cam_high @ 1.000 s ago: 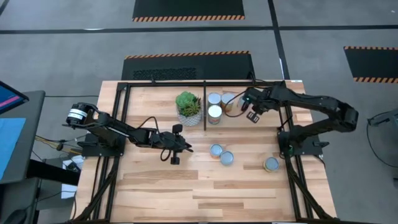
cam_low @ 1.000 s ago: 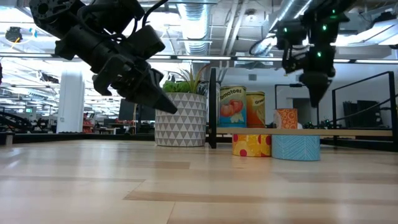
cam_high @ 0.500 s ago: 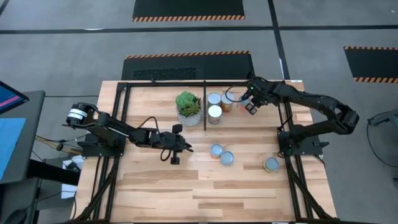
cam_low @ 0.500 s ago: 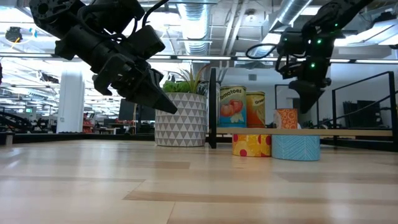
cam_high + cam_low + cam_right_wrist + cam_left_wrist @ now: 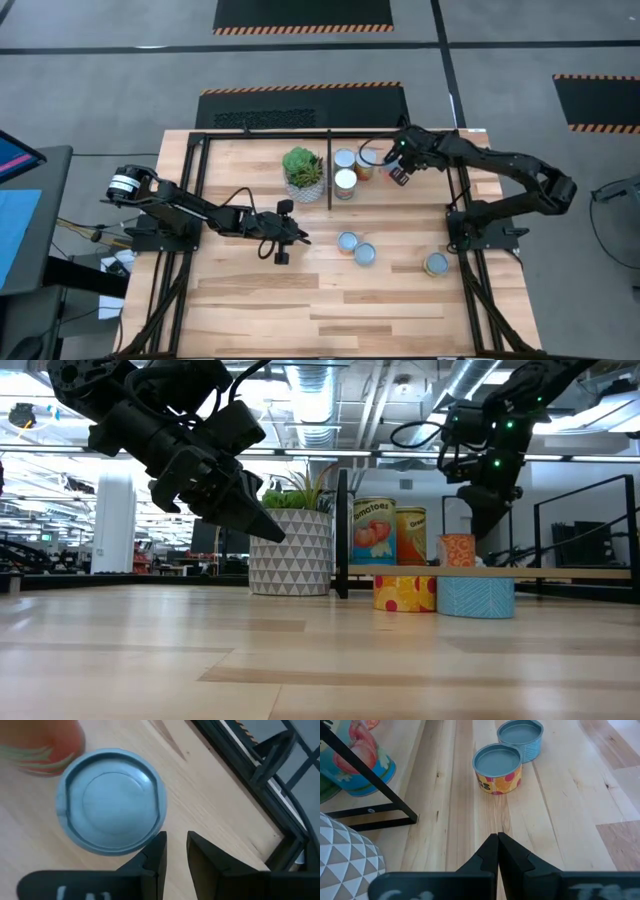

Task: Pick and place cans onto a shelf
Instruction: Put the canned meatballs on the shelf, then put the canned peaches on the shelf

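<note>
left gripper (image 5: pixel 300 238) closed, low, right gripper (image 5: pixel 398 175) slightly parted, raised, empty

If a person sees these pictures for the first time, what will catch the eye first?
Probably the right gripper, empty with fingers slightly apart, above the cans at the table's far side, right of the shelf's centre bar. Next, the green plant left of that bar, and the left gripper, shut, mid-table.

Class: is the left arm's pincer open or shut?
Shut. In the left wrist view, the left pincer has its two dark fingers pressed together at the tips, holding nothing.

The tall can (image 5: pixel 374 544) on the shelf (image 5: pixel 520 572) reads "Tomatoes".
</note>
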Controlling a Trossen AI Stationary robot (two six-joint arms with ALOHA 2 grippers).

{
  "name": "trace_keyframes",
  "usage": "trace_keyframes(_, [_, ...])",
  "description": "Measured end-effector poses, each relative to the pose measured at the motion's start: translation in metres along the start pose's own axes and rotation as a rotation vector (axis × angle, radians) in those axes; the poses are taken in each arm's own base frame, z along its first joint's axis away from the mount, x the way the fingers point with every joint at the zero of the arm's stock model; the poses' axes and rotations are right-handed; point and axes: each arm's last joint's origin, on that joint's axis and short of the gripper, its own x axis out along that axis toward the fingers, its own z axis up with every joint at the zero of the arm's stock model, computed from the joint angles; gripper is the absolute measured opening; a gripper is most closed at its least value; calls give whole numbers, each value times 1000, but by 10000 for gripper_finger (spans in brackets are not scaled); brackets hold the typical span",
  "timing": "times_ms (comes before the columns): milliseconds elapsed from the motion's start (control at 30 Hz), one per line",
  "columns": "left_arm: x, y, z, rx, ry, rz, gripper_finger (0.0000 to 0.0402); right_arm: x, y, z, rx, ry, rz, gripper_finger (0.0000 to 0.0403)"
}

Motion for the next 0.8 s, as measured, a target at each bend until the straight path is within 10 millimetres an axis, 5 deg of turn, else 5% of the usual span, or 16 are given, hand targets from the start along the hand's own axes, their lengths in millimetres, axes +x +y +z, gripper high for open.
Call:
trace_keyframes(300, [0,0,0,0,0,0,0,-1,2,2,-4,-18,6,97])
trace_keyframes(533, [0,0,0,-12,0,0,0,-11,4,-8,-13,126,7,97])
trace_keyframes(800, [0,0,0,-12,0,0,0,-47,48,-33,-68,438,306,97])
